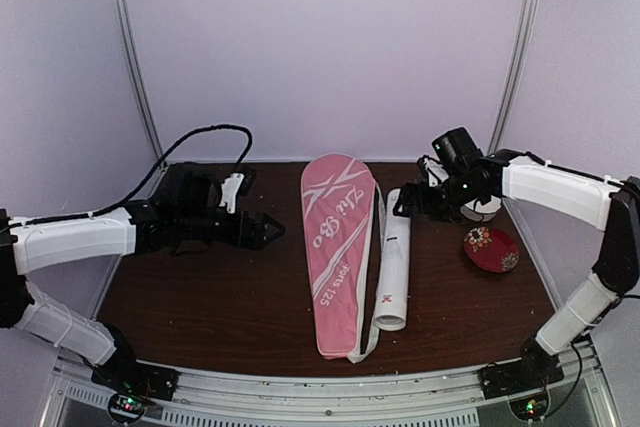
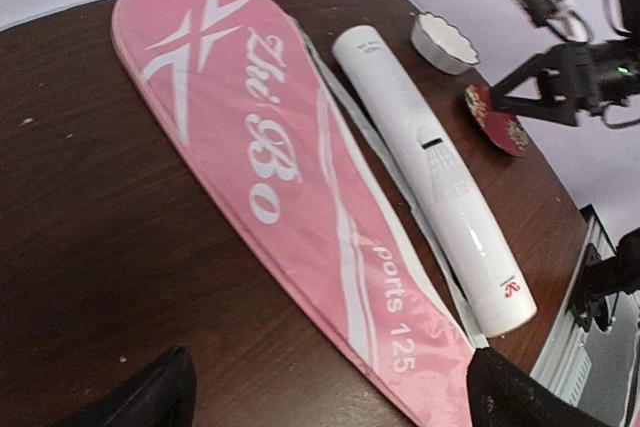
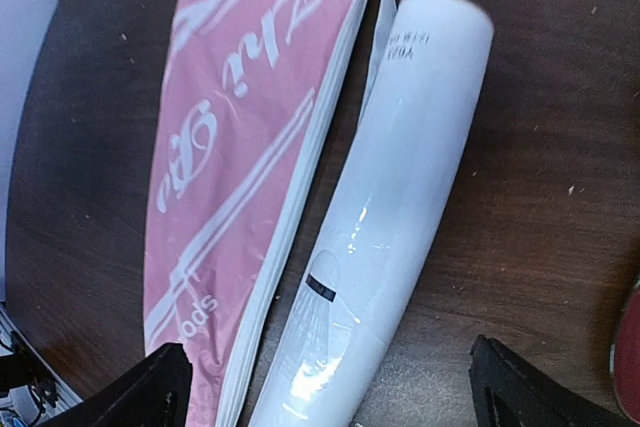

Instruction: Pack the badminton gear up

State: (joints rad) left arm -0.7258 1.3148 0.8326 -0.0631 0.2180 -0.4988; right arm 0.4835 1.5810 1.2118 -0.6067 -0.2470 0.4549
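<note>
We cannot see inside the pink cover (image 1: 337, 247) or the white tube (image 1: 393, 262) beside it; left gripper (image 1: 272, 230) and right gripper (image 1: 403, 205) hover wide open, empty.

Cover (image 1: 338, 247): pink, with white crossing stripes, white script lettering and a pale edge trim. Tube (image 1: 394, 265): glossy white, with small black print at one end, a grey shuttlecock drawing with a black band at mid-length, and a small red logo near the other end. Dish (image 1: 491, 249): red, with a bold multicoloured floral pattern. Bowl (image 2: 445, 42): plain white. Surface (image 1: 200, 297): dark brown, with faint wood grain and a few pale specks. Left claw (image 1: 275, 230) and right claw (image 1: 403, 205): black. Arms: white shells, black joints. Walls: pale lilac-white.
</note>
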